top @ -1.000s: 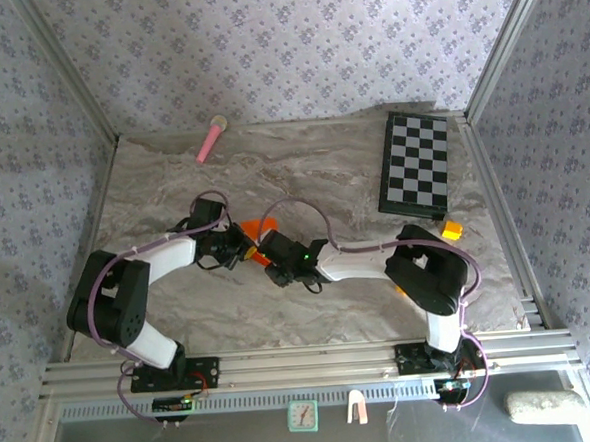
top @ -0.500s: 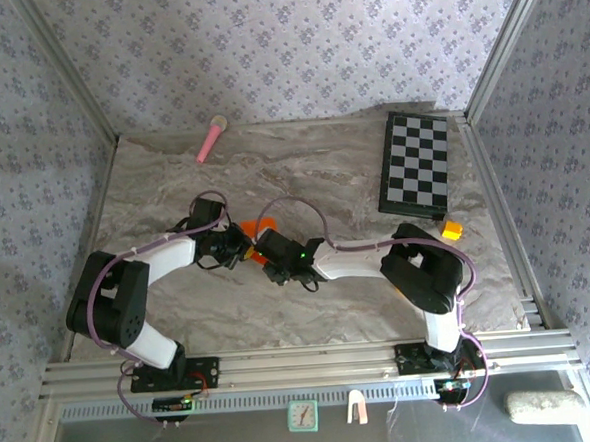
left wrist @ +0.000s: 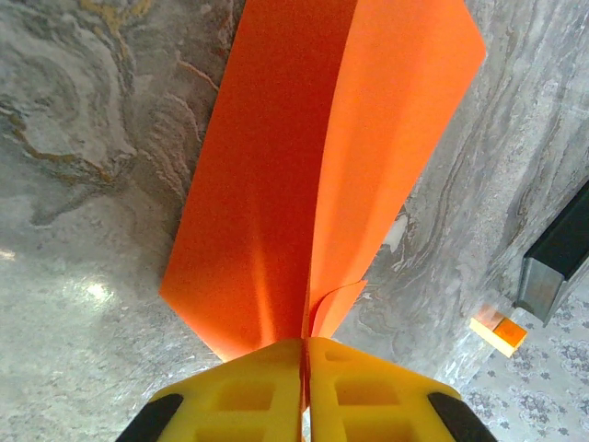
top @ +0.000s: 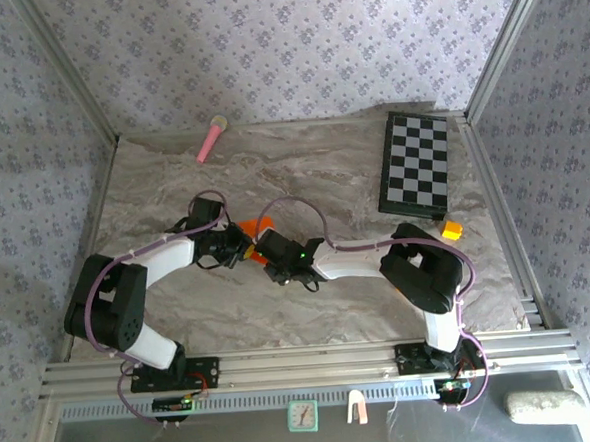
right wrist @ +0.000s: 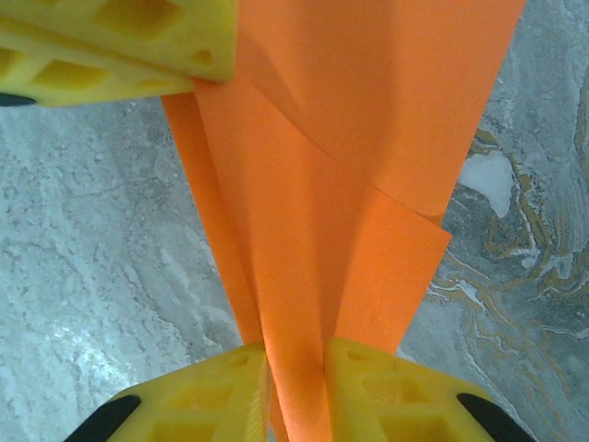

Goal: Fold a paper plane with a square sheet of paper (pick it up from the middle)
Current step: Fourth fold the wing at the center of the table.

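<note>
Above the marble table (top: 322, 169), near its middle, the half-folded orange paper plane (left wrist: 304, 166) hangs between both arms. The left gripper (left wrist: 304, 354) is clamped on it and the right gripper is still closing around it; if they pull apart, the paper may tear or slip out

We see a table (top: 322, 169) topped in grey marbled stone with rusty veins, closed in by walls (top: 284, 41) of lilac flowered wallpaper. A pink stick (top: 211, 139) lies at the far edge, left of centre. A black and white checkerboard (top: 415, 164) lies flat at the far right, and a small yellow-orange block (top: 451, 229) sits just off its near right corner. Below the near aluminium rail (top: 304, 362) we find a small teal clock (top: 303, 415), a white clip (top: 356, 406) beside it, and a pale lump (top: 540, 406) far right.
</note>
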Action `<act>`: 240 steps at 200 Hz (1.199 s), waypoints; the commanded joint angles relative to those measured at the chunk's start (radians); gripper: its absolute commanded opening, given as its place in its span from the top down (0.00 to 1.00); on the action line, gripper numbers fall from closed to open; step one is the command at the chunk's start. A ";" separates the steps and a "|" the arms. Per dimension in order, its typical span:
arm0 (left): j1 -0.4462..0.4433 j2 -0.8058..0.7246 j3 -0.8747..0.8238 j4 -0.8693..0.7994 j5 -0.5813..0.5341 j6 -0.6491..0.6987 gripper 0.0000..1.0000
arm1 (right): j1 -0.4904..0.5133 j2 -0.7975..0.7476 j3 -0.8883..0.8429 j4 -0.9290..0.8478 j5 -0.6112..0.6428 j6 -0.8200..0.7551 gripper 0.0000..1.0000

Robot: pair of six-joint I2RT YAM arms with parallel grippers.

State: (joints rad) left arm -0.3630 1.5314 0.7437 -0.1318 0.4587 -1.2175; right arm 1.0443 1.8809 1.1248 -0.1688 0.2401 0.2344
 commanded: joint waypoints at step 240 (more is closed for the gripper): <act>-0.017 -0.081 -0.166 0.233 0.041 -0.010 0.71 | -0.214 -0.077 -0.139 0.213 -0.630 0.037 1.00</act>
State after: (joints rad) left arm -0.3702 1.4242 0.5663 0.0174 0.4690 -1.2320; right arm 0.8536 1.8240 1.0122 -0.0139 -0.2619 0.2302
